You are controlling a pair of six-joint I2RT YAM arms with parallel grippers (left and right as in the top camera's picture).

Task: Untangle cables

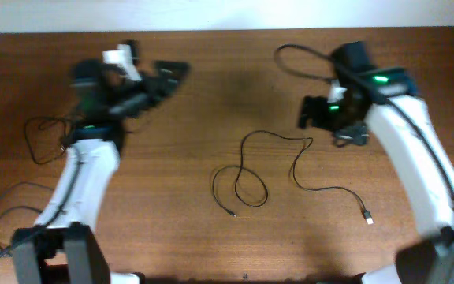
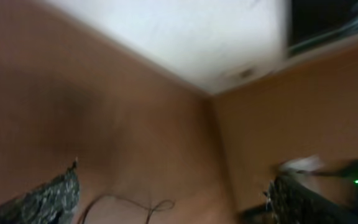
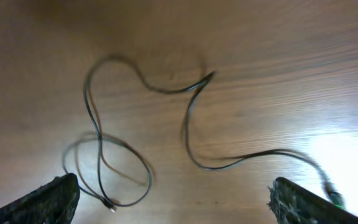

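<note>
A thin black cable (image 1: 247, 170) lies loosely looped on the wooden table's middle, one silvery plug (image 1: 233, 214) at its lower left and another (image 1: 369, 218) at the lower right. A second thin black wire (image 1: 42, 138) is bunched at the far left beside the left arm. My left gripper (image 1: 176, 79) hovers open at the upper left, well away from the middle cable; its blurred wrist view shows only a curl of cable (image 2: 135, 204) between its fingers (image 2: 51, 200). My right gripper (image 1: 304, 114) is open above and right of the loops, with the cable (image 3: 188, 124) spread below it.
A thin black loop (image 1: 294, 57) curves at the back right and runs over the right arm. Dark cords (image 1: 6, 201) trail from the left arm's base at the lower left. A pale wall (image 1: 227, 14) borders the table's far edge.
</note>
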